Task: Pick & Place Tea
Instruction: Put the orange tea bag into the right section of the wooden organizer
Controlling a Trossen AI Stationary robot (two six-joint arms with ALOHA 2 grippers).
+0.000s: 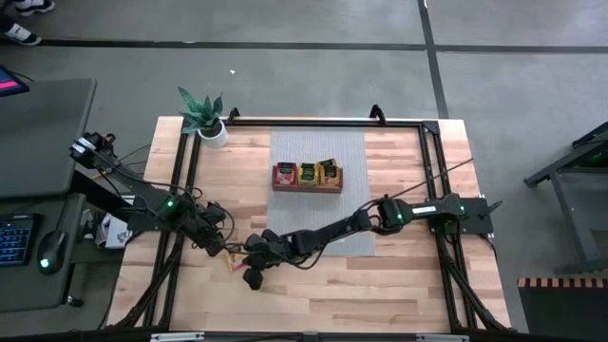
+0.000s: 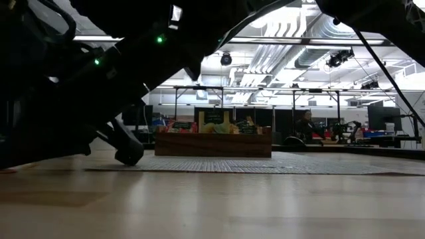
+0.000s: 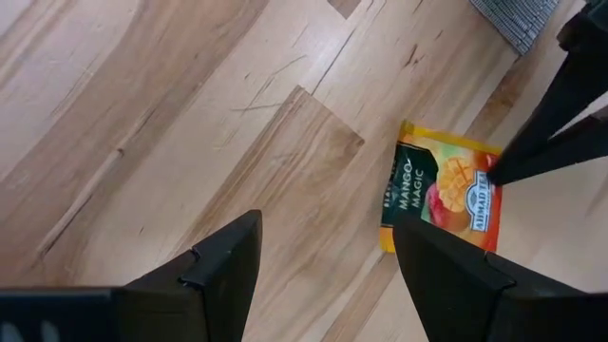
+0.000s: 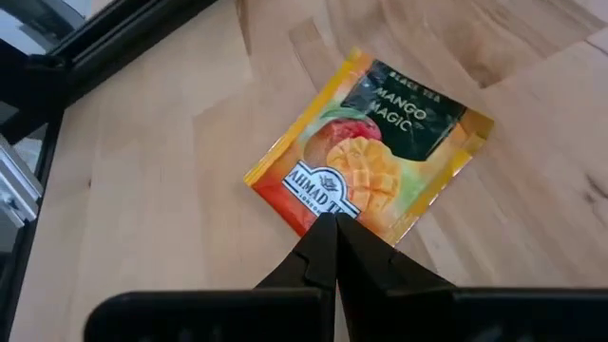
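Lies flat on the bare wood table [image 1: 399, 285], low and left of the middle in the high view: one mango tea packet [image 4: 366, 142], yellow, red and green, with a dark label. Well apart from the tray.

Reaches across from the right side of the high view, down to that packet: the right gripper [image 4: 332, 233]. Clenched tight, both tips pressed together with no gap. Touches the red edge of the packet. Cannot tell if the edge is pinched between the tips or only touched.

Comes in from the left side of the high view and hangs just beside the same spot: the left gripper [image 3: 323, 275]. Released, fingers partly open, only bare wood between them. Holds nothing. Packet just past one fingertip.

Sits in the middle of the high view, on a grey mat [image 1: 318, 147]: a brown wooden tray [image 1: 306, 189]. Holds more tea packets [image 1: 307, 173], red, yellow and green, standing up in a row.

Stands at the upper left corner of the table: a small green plant [image 1: 202, 114] in a white pot.
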